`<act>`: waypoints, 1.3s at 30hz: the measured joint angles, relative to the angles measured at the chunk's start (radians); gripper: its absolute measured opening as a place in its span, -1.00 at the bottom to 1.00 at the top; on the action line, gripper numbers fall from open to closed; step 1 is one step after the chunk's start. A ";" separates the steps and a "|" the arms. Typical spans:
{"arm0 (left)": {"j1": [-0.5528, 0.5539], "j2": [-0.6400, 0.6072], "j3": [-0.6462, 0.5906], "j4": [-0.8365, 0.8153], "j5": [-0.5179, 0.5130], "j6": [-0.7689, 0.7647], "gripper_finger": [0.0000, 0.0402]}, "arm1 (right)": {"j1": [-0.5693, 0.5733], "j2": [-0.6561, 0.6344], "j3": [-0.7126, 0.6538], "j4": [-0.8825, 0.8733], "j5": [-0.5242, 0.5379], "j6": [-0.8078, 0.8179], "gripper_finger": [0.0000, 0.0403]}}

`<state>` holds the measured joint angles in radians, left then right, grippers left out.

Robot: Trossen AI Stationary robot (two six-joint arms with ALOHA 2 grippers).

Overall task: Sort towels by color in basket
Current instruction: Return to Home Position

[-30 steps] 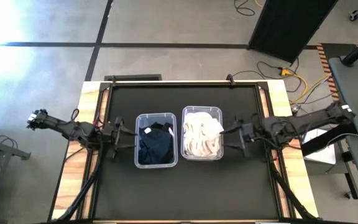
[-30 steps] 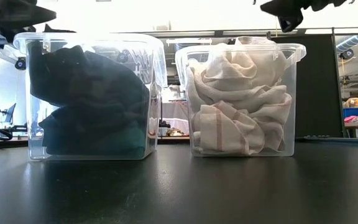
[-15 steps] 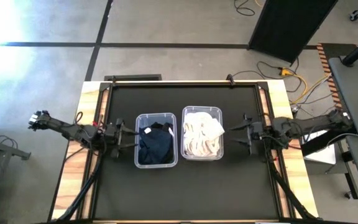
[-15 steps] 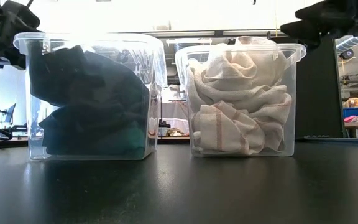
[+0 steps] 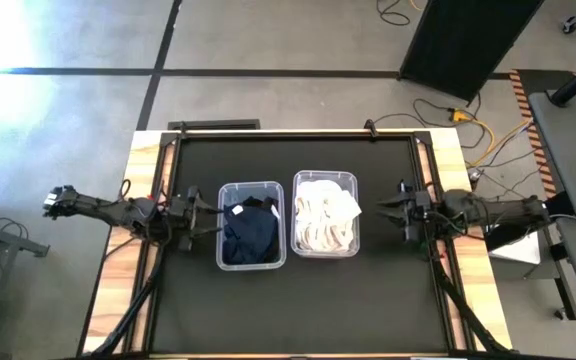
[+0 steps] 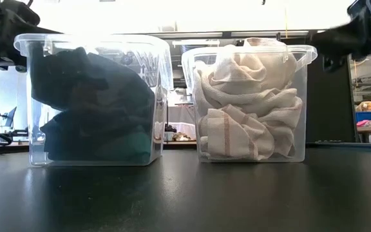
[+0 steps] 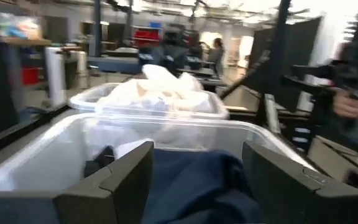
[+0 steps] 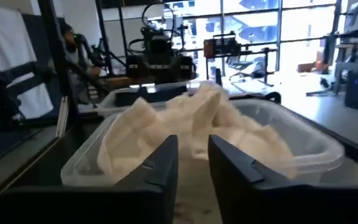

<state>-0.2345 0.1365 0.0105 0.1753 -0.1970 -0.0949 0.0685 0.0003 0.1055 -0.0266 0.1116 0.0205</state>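
**Towels in two clear bins, both grippers empty beside them**

From above, two clear bins stood side by side at the middle of the black table (image 5: 298,300), their long walls nearly touching. The left bin (image 5: 220,225) held the dark towels (image 5: 250,235), navy and black. The right bin (image 5: 325,175) held the white towels (image 5: 323,222), heaped to the rim. The left gripper (image 5: 206,222) hung just outside the left bin's outer wall, towards the table's left edge. The right gripper (image 5: 386,210) hung a little off the right bin's outer wall, towards the table's right edge. Neither touched a bin or a towel.

From table height, the dark towels (image 6: 89,103) filled most of the left bin (image 6: 163,77), with a strip of green at the bottom. The white towels (image 6: 247,96) were crumpled up to the top of the right bin (image 6: 304,129), and a striped cloth (image 6: 227,132) with thin reddish lines lay against the front wall. The left gripper (image 6: 5,32) showed above the left bin's outer corner, and the right gripper (image 6: 346,42) beside the right bin's rim.

From the left wrist, the left gripper (image 7: 197,168) had its fingers (image 7: 126,174) spread wide apart with nothing between them, and looked over the left bin's rim (image 7: 166,124) at a navy towel (image 7: 191,180).

From the right wrist, the right gripper (image 8: 193,155) had its fingers (image 8: 157,165) close, with a narrow gap between them. It gripped nothing and faced the white towels (image 8: 191,124) in the right bin (image 8: 303,140).
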 joint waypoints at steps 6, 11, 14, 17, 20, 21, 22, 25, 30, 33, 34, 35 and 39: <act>0.005 0.006 0.000 0.008 -0.012 -0.025 0.15 | 0.001 0.020 -0.093 0.086 -0.017 0.068 -0.66; 0.008 0.009 0.000 0.036 0.006 0.013 0.15 | 0.000 0.017 -0.093 0.065 -0.007 0.044 -0.85; 0.030 0.004 0.000 0.051 0.039 0.030 0.13 | -0.001 0.013 -0.093 0.065 -0.008 0.008 -0.93; 0.046 0.001 -0.001 -0.007 0.067 0.021 0.00 | -0.015 0.016 -0.093 0.060 -0.008 -0.005 -0.95; 0.047 0.001 -0.001 -0.092 0.061 0.007 -0.24 | -0.022 0.046 -0.093 0.058 -0.008 -0.010 -0.95; 0.047 0.001 -0.001 -0.107 0.052 0.000 -0.33 | -0.023 0.061 -0.093 0.058 -0.009 -0.010 -0.95; 0.047 0.000 -0.001 -0.113 0.044 -0.002 -0.42 | -0.023 0.077 -0.093 0.058 -0.008 -0.007 -0.95; 0.047 -0.011 -0.001 -0.126 0.037 -0.001 -0.69 | -0.023 0.128 -0.093 0.056 -0.008 0.017 -0.94; 0.045 -0.024 -0.001 -0.133 0.062 0.022 -0.97 | -0.023 0.202 -0.093 0.055 -0.007 -0.025 -0.91; 0.046 -0.025 -0.001 -0.134 0.061 0.028 -0.93 | -0.023 0.236 -0.093 0.055 -0.007 -0.015 -0.91; 0.046 -0.023 -0.001 -0.134 0.061 0.029 -0.92 | -0.023 0.244 -0.093 0.055 -0.007 -0.005 -0.91; 0.046 -0.019 -0.001 -0.134 0.061 0.030 -0.92 | -0.023 0.252 -0.093 0.055 -0.007 0.011 -0.91; 0.045 -0.001 -0.001 -0.132 0.058 0.031 -0.91 | -0.023 0.274 -0.094 0.055 -0.007 0.069 -0.90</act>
<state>-0.1890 0.1353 0.0093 0.0435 -0.1390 -0.0640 0.0460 0.2741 0.0116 0.0280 0.1043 0.0893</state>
